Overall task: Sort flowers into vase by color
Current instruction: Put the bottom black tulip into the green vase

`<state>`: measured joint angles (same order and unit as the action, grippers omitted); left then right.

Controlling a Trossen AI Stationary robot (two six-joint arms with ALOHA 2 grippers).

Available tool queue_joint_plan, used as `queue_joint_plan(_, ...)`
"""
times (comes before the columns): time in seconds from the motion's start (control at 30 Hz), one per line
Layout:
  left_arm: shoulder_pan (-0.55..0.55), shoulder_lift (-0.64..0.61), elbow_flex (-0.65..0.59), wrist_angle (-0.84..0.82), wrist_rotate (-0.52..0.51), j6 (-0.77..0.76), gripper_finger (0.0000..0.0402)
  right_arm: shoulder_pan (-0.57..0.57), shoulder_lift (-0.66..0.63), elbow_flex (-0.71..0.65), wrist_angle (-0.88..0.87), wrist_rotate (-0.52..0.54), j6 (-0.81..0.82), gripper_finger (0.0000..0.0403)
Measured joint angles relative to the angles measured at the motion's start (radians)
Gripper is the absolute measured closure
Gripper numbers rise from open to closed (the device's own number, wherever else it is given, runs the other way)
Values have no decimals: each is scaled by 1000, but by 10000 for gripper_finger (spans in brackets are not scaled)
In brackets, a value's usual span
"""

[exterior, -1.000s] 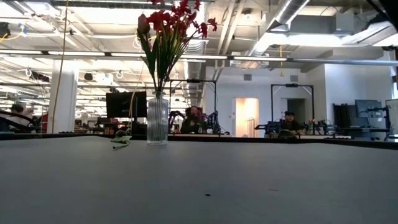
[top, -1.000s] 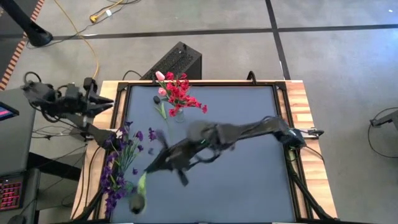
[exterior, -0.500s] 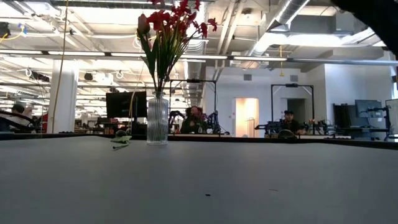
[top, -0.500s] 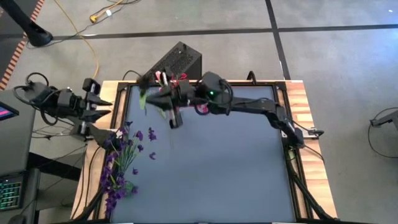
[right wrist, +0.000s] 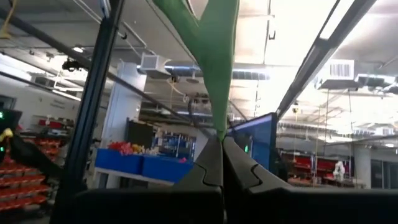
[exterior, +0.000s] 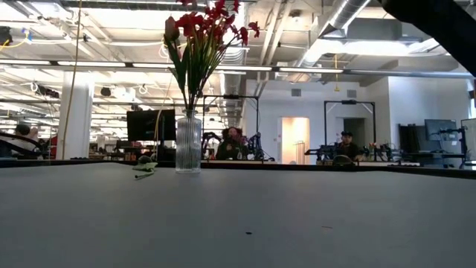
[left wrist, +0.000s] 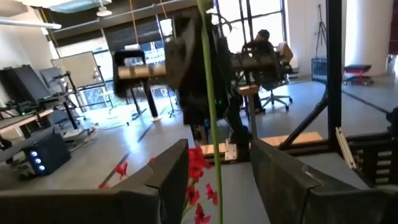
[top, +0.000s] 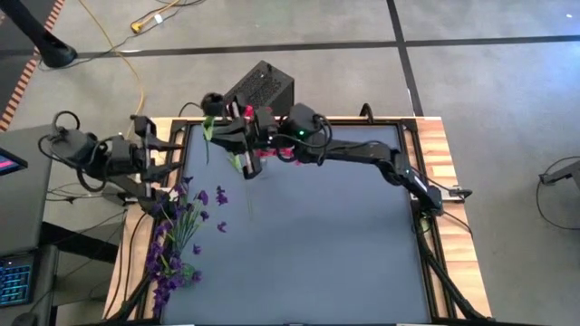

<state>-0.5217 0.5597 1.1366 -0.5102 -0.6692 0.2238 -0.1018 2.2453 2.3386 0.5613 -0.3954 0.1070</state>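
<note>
Seen from above, a dark table carries a clear glass vase near its far edge, left of centre. To the left of the vase, off the table's left edge, the left gripper moves in toward the right one, its jaws parted around nothing. On the table in front of the left gripper, nearer than the vase, lies a loose bunch of purple flowers. The vase already holds red flowers and a pink tulip bud, standing upright. Directly over the vase the right gripper hovers, its arm stretching in from the right. Its jaws are closed tight on a green flower stem. Just beyond the vase, off the table's far edge, sits a black box on the floor.
</note>
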Motion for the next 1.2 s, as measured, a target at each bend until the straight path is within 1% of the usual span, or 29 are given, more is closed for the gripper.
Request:
queue_joint_plan(0.17,1,73,73,10,20,-15,239,6,2,0,1,0,0,386)
queue_joint_plan(0.27,26,137,132,7,29,-22,239,10,1,0,1,0,3,386)
queue_joint_plan(0.33,58,188,175,-19,45,-18,239,10,1,0,-3,0,12,386)
queue_joint_plan(0.47,143,278,244,-106,155,-39,239,16,1,0,1,0,24,386)
queue_joint_plan(0.6,227,347,280,-198,168,-30,239,28,1,0,-1,-1,33,386)
queue_joint_plan(0.8,287,358,285,-196,253,-34,239,40,1,0,0,-17,35,386)
queue_joint_plan(0.97,291,331,285,-196,305,-38,239,40,1,0,-2,-25,48,386)
queue_joint_plan(1.1,291,298,285,-196,377,-41,239,29,1,0,-4,-26,69,386)
queue_joint_plan(1.2,291,283,285,-195,395,-51,246,23,1,0,-7,-26,70,386)
